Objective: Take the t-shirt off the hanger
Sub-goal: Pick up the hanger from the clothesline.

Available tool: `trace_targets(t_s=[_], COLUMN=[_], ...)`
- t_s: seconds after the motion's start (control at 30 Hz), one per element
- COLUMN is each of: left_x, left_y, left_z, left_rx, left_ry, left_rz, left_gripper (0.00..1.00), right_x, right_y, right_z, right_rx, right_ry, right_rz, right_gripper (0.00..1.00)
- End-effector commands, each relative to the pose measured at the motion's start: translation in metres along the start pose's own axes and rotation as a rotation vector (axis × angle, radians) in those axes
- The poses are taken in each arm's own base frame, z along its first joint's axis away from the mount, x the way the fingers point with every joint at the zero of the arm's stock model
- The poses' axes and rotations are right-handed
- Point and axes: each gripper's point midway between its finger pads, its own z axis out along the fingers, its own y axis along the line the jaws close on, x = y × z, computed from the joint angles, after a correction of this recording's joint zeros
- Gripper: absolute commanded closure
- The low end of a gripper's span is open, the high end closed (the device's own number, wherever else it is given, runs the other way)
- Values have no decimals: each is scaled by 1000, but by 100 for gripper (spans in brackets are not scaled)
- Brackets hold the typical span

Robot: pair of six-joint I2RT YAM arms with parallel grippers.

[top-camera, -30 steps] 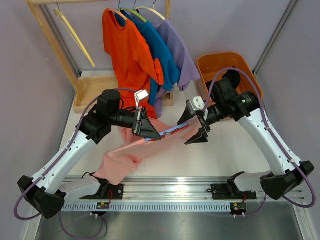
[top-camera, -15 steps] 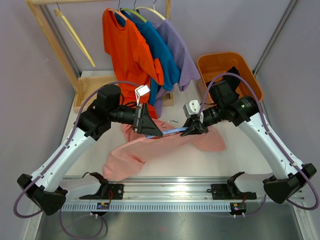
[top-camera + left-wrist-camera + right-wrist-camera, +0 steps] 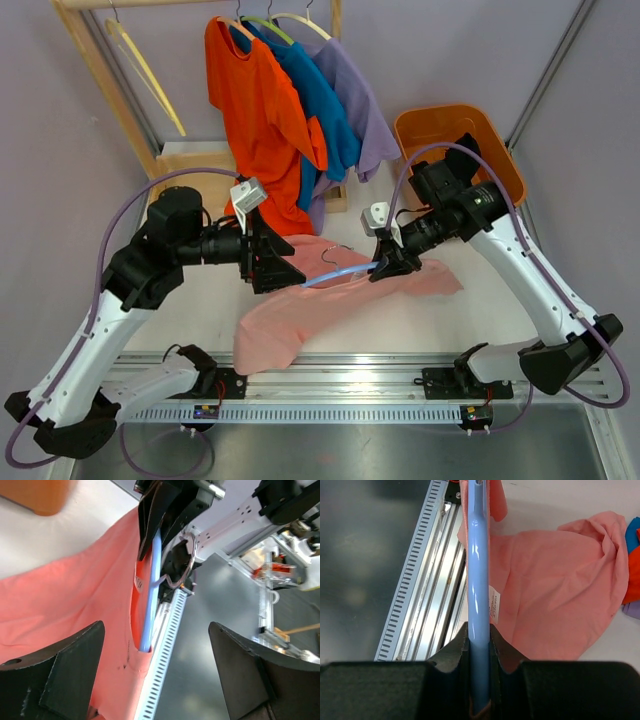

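Halfway or better through, judging by how things lie: drawing the blue hanger [image 3: 345,273] out of the neck of the pink t-shirt [image 3: 330,315].

- Hanging crumpled from the hanger above the middle of the counter [image 3: 480,330], spreading from toward the near-left corner out toward the right edge; still wearing one hanger arm inside the collar, with the wire hook [image 3: 182,560] poking clear.
- Clamping the free hanger arm between the right fingers [image 3: 388,264], closed tight on the plastic, over the shirt's right part.
- Standing wide apart at the left fingers [image 3: 280,270], gripping nothing, hovering just beside the collar on the side toward the counter's left edge.
- Hanging along the far edge on a wooden rack [image 3: 108,90]: orange shirt [image 3: 260,110], blue shirt [image 3: 320,100], purple shirt [image 3: 365,110]. Sitting at the far-right corner: orange bin [image 3: 415,125].

Next move, as a judgement only: calling for pinching the collar cloth with the left fingers and holding it down while sliding the hanger off toward the right edge. Needing a grip on fabric alone, clear of plastic and hook, lest shirt and hanger travel together.
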Motion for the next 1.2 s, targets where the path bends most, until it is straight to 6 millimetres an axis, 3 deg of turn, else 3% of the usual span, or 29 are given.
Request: trace_targets(t_s=[0.0,0.33,0.47,0.63,0.7,0.83,1.03,1.1,1.13,1.17], left_x=[-7,-12,-12,-10,-10,-9,-2,0,0,1], left_y=[14,29,42,44,43,41,33,34,33,34], left_z=[3,51,56,57,56,58,62,63,63,64], left_rx=[-66,-76,-147,-147,-145,-132,-80,-79,-77,-80], left_ry=[-66,16,63,79,76,76,92,98,99,102], left_rz=[155,278,326,404,420,432,452,463,470,480], left_gripper=[12,14,20,36,54,68,65,57,48,46], right_x=[-21,-27,-29,-29,-27,-28,-32,-34,-35,-36], right_y=[16,10,12,12,12,11,12,13,13,13], right_z=[-6,-4,-5,-4,-3,-2,-3,-2,-3,-3], right_rx=[-54,-116,-116,-121,-123,-136,-163,-172,-174,-174], right_ry=[-52,-57,-62,-65,-61,-65,-73,-81,-83,-84], right_rz=[80,142,131,133,139,151,167,172,176,176], right_gripper=[100,100,100,100,100,100,100,100,100,100])
